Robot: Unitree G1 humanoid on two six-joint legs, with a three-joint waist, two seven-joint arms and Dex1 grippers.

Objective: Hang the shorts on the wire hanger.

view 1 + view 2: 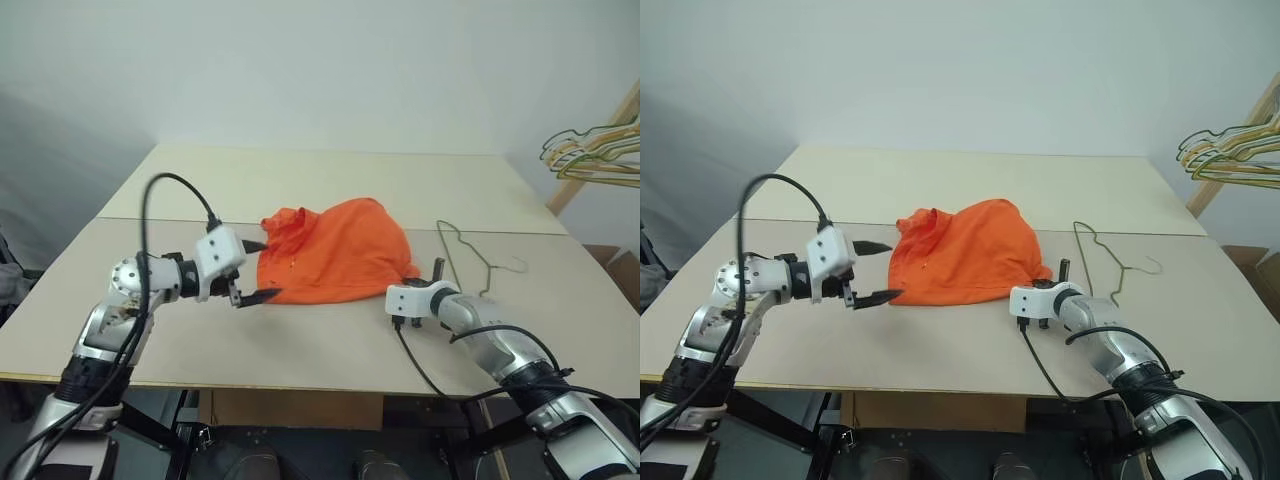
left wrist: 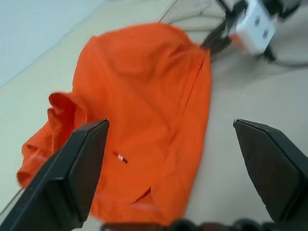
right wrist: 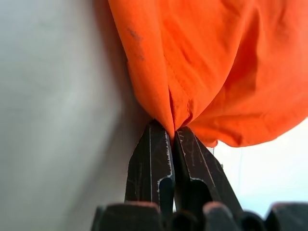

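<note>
The right pincer [image 3: 172,132] is seen with its two black fingers pressed together on a gathered fold at the edge of the bright orange soft fabric shorts [image 1: 335,250], and the cloth is pinched between the tips in the right wrist view. The left pincer [image 1: 872,272] is held wide apart, with nothing between its fingers; one black fingertip [image 1: 880,296] lies just beside the near left edge of the shorts, and the other is seen a little above, close to the crumpled waistband end. No contact between the left pincer and the fabric can be made out.

The shorts are spread in a rumpled heap near the middle of the pale beige flat surface [image 1: 300,340], with the bunched end turned toward the left arm and the rounded end toward the right arm. The thin bare grey wire hanger [image 1: 470,262] is laid flat on the surface just to the right of the shorts, beyond the right pincer, and is not touched by either pincer. A bunch of yellow, green and orange hangers [image 1: 595,152] is hung at the right edge, well apart from the surface.
</note>
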